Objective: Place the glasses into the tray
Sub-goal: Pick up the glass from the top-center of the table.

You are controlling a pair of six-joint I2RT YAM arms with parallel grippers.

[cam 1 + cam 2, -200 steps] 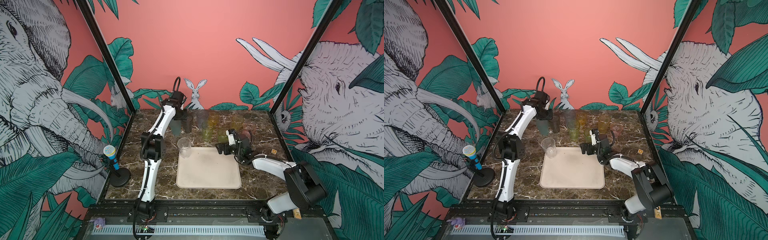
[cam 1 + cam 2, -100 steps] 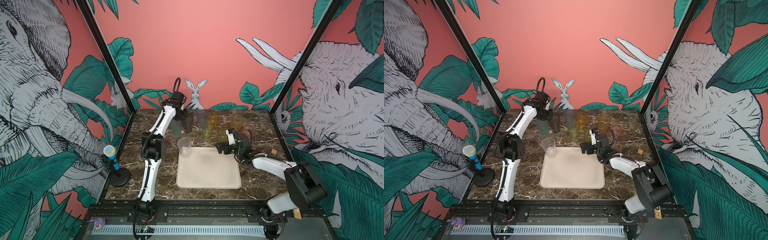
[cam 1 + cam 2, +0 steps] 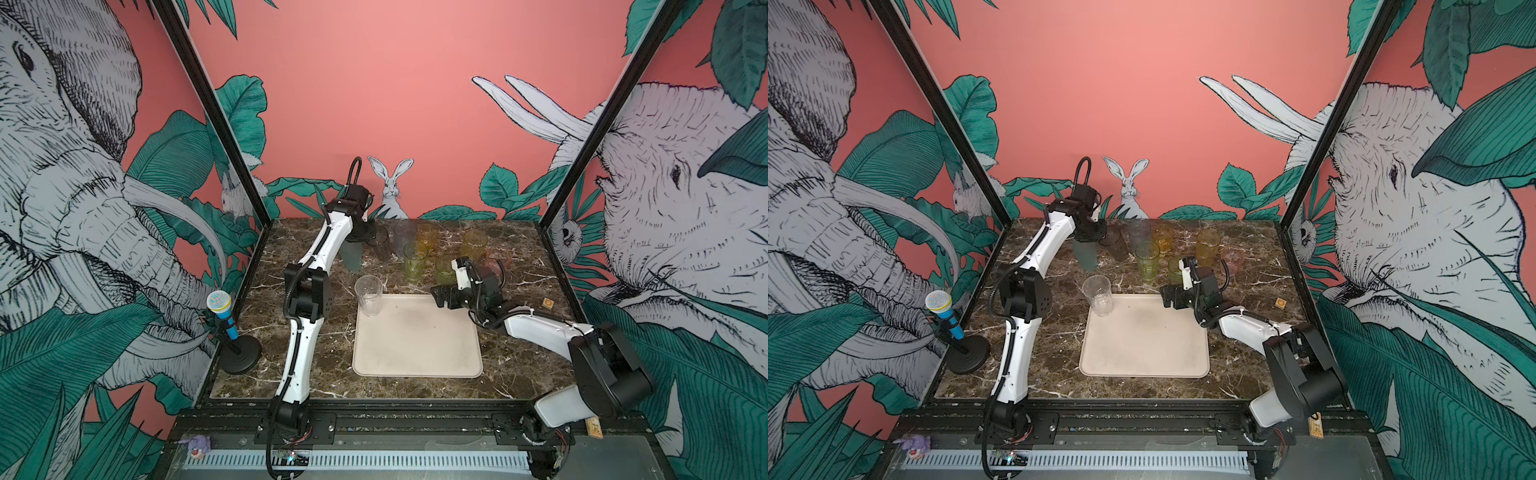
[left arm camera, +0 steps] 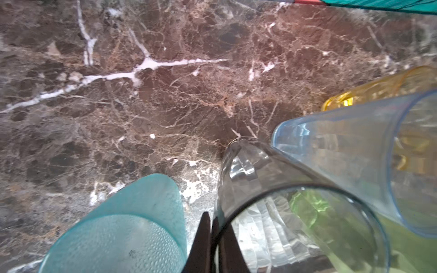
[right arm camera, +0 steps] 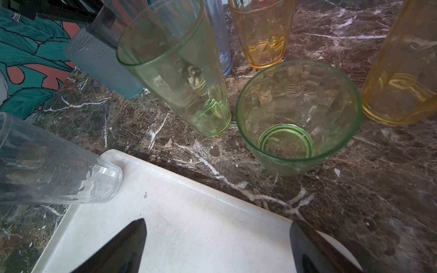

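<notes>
At the back of the table my left gripper point(image 4: 211, 224) is shut on the rim of the smoky grey glass point(image 4: 236, 170), one finger inside and one outside. The same gripper point(image 3: 365, 237) sits between that glass point(image 3: 383, 246) and the teal glass point(image 3: 352, 255). A clear glass point(image 3: 369, 295) stands in the far left corner of the cream tray point(image 3: 415, 332). My right gripper point(image 5: 217, 222) hangs open and empty over the tray's point(image 5: 189, 212) far right corner. A short green glass point(image 5: 298, 118) and a tall green one point(image 5: 175, 66) stand just beyond it.
Blue point(image 3: 405, 235), amber point(image 3: 428, 237), yellow point(image 3: 473, 243) and pink point(image 3: 494, 259) glasses crowd the back of the marble top. A toy microphone on a stand point(image 3: 224, 320) is at the left edge. A small wooden cube point(image 3: 548, 303) lies at the right.
My left gripper's fingers have closed onto the smoky grey glass's rim. That glass has tilted; the right arm and the other glasses have not moved.
</notes>
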